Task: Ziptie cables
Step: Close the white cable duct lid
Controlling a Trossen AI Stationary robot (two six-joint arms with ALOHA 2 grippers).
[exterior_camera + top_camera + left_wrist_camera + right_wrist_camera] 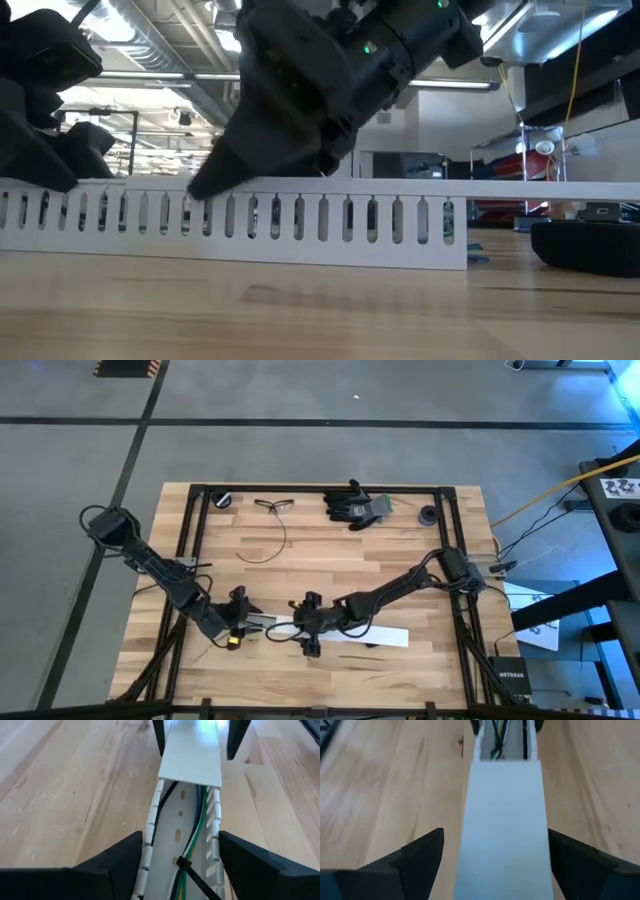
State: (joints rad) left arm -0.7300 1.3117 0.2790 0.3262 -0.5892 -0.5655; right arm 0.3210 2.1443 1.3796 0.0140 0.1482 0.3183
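Here, limp cables (192,832) inside slotted white duct (176,827), flat lid (504,825).

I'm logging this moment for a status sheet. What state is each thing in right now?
White slotted duct: lying flat on the table, open at one end.
Duct lid: partly on, covering the far stretch.
Cables: lying inside the open duct.
Ziptie: wrapped across the cables.
Left gripper: open, straddling the duct's uncovered end.
Right gripper: open, straddling the lidded part.
Black gloves: lying unused at the table's far edge.
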